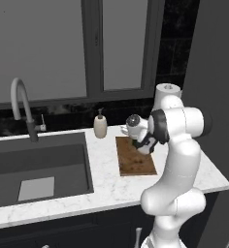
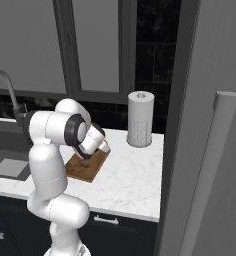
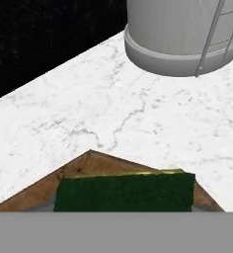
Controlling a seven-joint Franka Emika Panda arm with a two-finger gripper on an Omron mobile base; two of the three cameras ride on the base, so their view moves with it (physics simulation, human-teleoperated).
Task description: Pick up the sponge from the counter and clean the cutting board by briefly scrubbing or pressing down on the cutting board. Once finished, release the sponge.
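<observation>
End effector [image 1: 144, 145]: one, low over the far end of the cutting board, partly masked by the arm's own wrist and elbow in both base views; jaws drawn narrow, and the sponge sits right at them in the hand view, so it looks gripped, though the finger tips themselves cannot be made out
Sponge [image 3: 124, 191]: one, dark green top with a thin yellow edge along its far side; its long axis runs across the hand view, left to right; its near edge is cut off at the bottom; it lies over a corner of the board; in the base views it is too hidden by the hand to pick out
Cutting board [image 1: 136, 157]: one, brown wood with darker stains, flat on the table, long axis running from the robot's side toward the back wall; far end covered by the hand; in the hand view a single pointed corner [image 3: 91, 160] shows past the sponge
Table [image 1: 109, 181]: one white marble-patterned top with grey veins
Paper towel roll [image 2: 140, 119]: one, upright, well apart from the board toward the right
Soap bottle [image 1: 100, 126]: one, near the board's far left corner
Sink [image 1: 39, 167]: one dark basin left of the board, one curved tap [image 1: 22, 106] behind it
</observation>
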